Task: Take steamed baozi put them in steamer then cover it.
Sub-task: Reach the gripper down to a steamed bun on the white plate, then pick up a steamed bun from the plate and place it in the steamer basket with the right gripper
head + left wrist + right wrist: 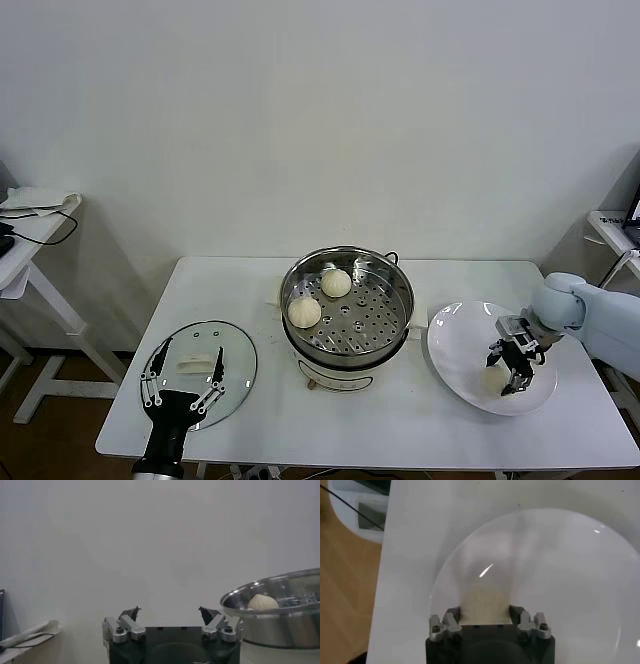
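The steamer (347, 315) stands mid-table with two baozi on its perforated tray, one at the back (336, 283) and one at the left (304, 312). My right gripper (508, 372) is down on the white plate (460, 345), closing on a third baozi (493, 380). In the right wrist view this baozi (485, 602) fills the gap between the gripper's (485, 614) fingers. No fourth baozi shows. The glass cover (235, 345) lies flat at the table's front left. My left gripper (190, 352) is open, its fingers either side of the cover's white handle (195, 363).
The left wrist view shows the open left gripper (170, 612), the steamer's rim (280, 610) and one baozi (262, 601) inside. A side table (30, 215) with cables stands at the far left, another stand (615, 230) at the far right.
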